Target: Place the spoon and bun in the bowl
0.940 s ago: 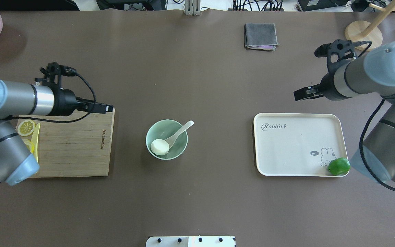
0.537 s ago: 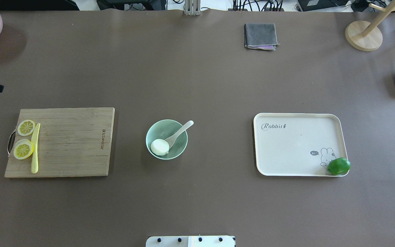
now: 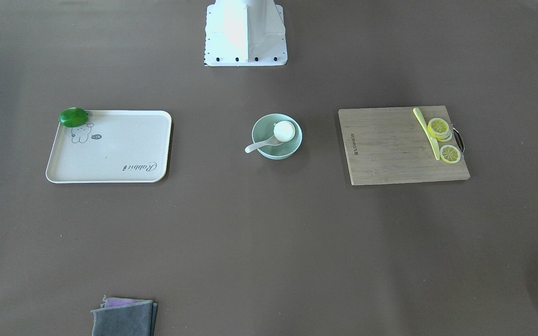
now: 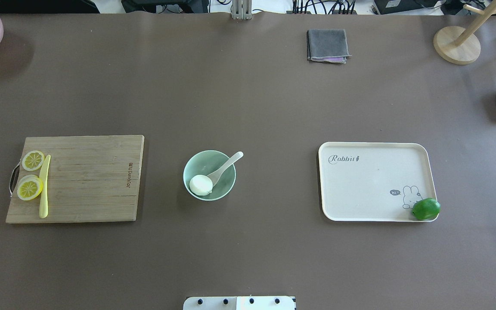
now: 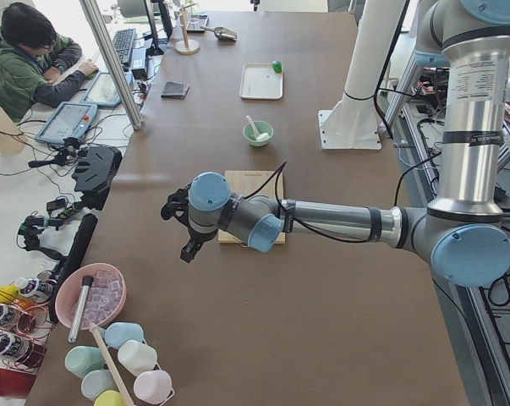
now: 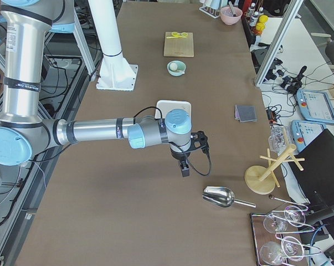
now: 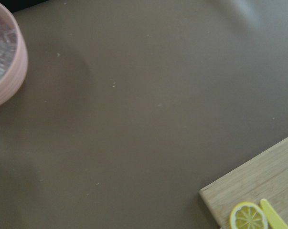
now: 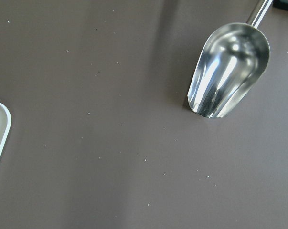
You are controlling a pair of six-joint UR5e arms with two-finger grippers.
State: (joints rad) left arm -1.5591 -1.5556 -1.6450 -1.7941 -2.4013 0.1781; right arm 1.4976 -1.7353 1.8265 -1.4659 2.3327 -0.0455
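In the front-facing view no gripper is seen; the bun [image 3: 284, 130] is seated in the bowl [image 3: 292, 145], and the spoon [image 3: 263, 144] is laid with its head inside and its handle propped over the rim, so the task is judged done. The same is shown from overhead, with neither arm in frame. In the left view the left gripper [image 5: 189, 250] is held over bare table, with the board [image 5: 253, 181] and then the bowl well beyond it; whether its jaws are spread or pressed together cannot be told. In the right view the right gripper [image 6: 184, 169] is hung between the tray [image 6: 169, 104] and the scoop [image 6: 217, 196], far from the bowl, and the state of its jaws likewise cannot be told. Beneath the left wrist a pink bowl [image 7: 10, 71] and a lemon slice [image 7: 248, 217] on the board's corner are shown; beneath the right wrist, the scoop and a tray edge. Both arms are presumably still moving clear because nothing is left to carry.
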